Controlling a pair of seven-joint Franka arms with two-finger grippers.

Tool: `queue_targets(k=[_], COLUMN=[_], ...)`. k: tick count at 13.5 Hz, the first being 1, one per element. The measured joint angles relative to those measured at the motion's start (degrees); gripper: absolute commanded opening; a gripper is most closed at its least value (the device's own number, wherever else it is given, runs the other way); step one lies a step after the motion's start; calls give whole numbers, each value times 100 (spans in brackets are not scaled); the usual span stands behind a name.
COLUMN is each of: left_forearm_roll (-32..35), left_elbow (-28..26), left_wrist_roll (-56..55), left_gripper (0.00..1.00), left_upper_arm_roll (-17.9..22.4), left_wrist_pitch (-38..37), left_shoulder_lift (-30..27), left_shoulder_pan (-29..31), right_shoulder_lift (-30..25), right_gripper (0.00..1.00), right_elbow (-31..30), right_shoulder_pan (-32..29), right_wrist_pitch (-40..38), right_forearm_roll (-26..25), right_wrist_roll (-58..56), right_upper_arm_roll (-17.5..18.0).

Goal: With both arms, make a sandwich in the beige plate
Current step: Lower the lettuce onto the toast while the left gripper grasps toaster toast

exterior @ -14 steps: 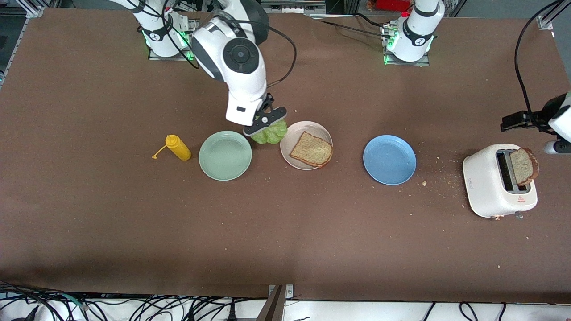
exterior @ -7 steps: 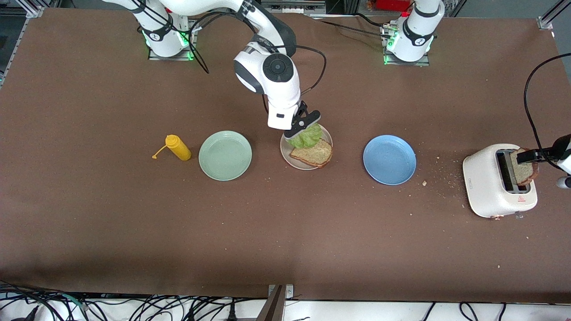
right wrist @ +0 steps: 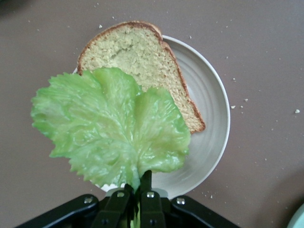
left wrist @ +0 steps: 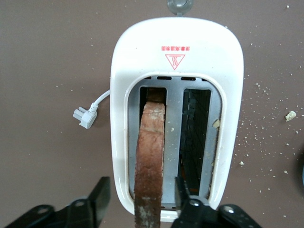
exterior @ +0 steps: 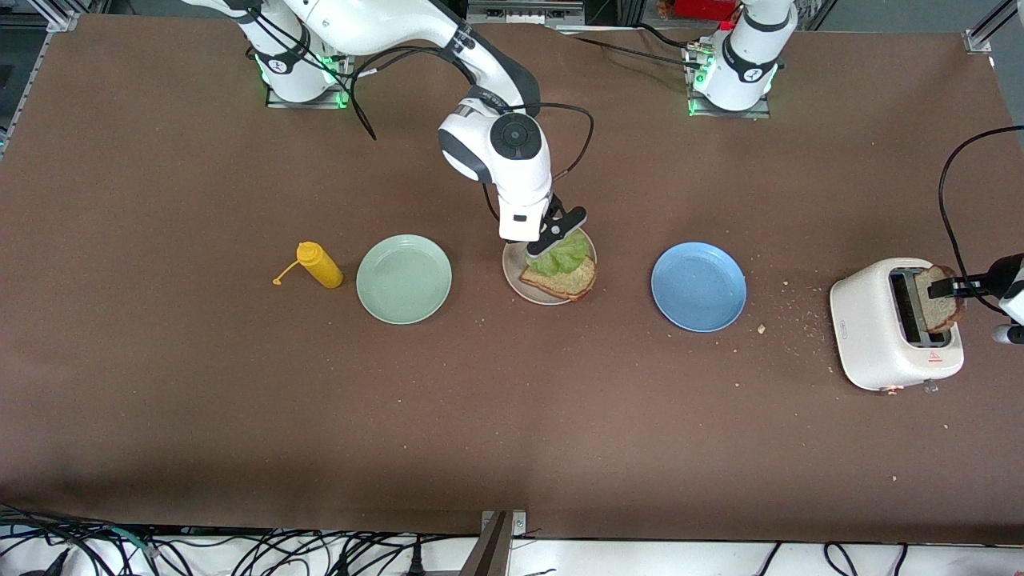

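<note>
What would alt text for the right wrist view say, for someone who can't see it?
The right arm's black claw is shut on the stem of a ruffled green lettuce leaf, held over a pale yellow bread slice with a brown crust lying on a round beige plate on the brown table.

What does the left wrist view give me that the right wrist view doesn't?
Only the left wrist view: the white toaster seen from above, a bread slice standing in one slot, the other slot empty, the toaster's plug on the table, and the left gripper with a finger on each side of that slice.

Only the right wrist view: the right gripper shut on the lettuce leaf, over the second bread slice on the beige plate.

Both: the crumb-strewn brown table.
</note>
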Motion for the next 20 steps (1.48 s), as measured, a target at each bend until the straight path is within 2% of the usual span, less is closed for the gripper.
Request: queue_targets(k=[1,8,12,17,20], left_forearm_roll=[0,0,0,0,0], left_elbow=[10,126,180,210,208], left_wrist_roll=[10,47,229,230,181], left_gripper=[0,0,0,0,0], left_upper_arm_roll=[-1,-37,-84,-738,-862], left_wrist_pitch=[7,10,-264,-756,-912], left_shoulder_lift=[-3,-35,-344,-1000,-1075], left_shoulder_pan=[6,12,23,6,-20], right_shoulder_lift=[25,31,31,26,15], right_gripper=[100,100,100,100,100], right_elbow=[0,58,65,75,104], right_shoulder_pan=[0,-1,-1,-2,-16], right_wrist_pitch=[5,5,-4,-73,-111], right_forearm_roll=[-25,-35,-35,-50,-58], right_wrist_roll=[0,0,0,-5,-12], right_upper_arm_roll=[-4,-16,-17,-26,-43])
